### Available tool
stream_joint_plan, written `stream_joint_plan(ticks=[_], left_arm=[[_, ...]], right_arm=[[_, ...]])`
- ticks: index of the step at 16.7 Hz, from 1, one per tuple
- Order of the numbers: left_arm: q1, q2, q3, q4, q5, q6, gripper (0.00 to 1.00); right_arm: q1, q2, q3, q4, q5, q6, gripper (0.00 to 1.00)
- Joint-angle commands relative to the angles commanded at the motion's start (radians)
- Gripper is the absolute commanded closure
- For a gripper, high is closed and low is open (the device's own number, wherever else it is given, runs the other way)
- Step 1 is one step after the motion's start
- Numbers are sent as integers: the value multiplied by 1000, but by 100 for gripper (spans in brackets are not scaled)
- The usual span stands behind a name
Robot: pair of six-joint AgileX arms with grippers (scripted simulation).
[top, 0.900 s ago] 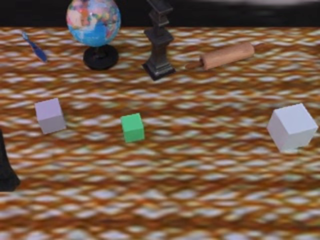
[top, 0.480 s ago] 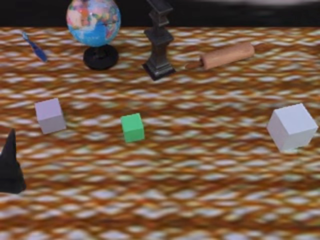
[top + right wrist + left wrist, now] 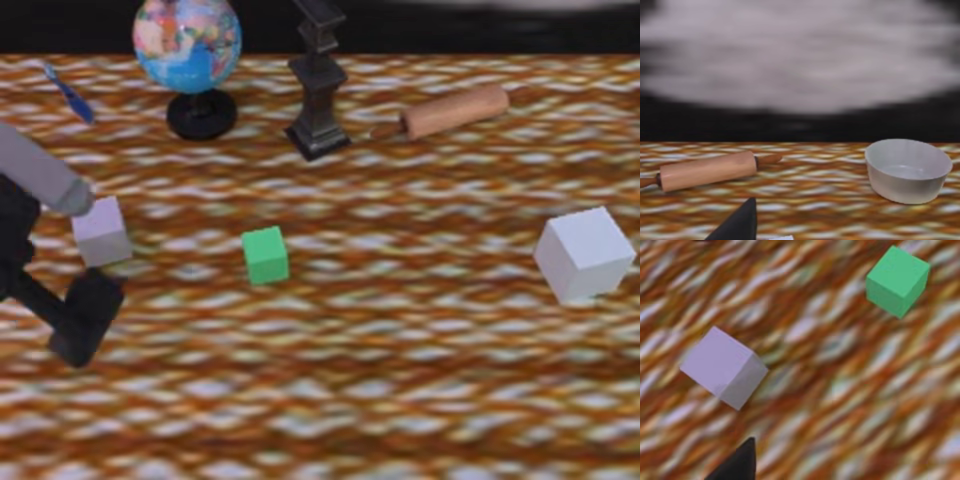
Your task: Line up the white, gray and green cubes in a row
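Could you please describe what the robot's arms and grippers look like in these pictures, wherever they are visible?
In the top view only the left arm shows: a smooth grey cylindrical link running into bulky matte black parts, with the left gripper a blocky black shape. No cables or markings are visible. Each wrist view shows just one dark, pointed fingertip of its own gripper; the right gripper's tip looks the same.

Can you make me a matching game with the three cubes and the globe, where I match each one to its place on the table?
Things:
1. white cube
2. gray cube
3. green cube
4. globe

Places:
A. at the back of the table, on a black stand
B. far right side of the table
C. left side, right next to the left arm
D. between the other two cubes, nearer the left one

Pairs: 1-B, 2-C, 3-D, 4-A
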Motion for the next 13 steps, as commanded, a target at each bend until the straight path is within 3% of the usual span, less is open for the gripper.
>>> stream_joint_plan(ticks=[6,13], left_arm=[[-131,711,509,-357,15,229,0],[-222,1226,1012,-566,-65,382,0]], right_arm=[[0,0,0,0,0,0,0],[0,0,0,0,0,0,0]])
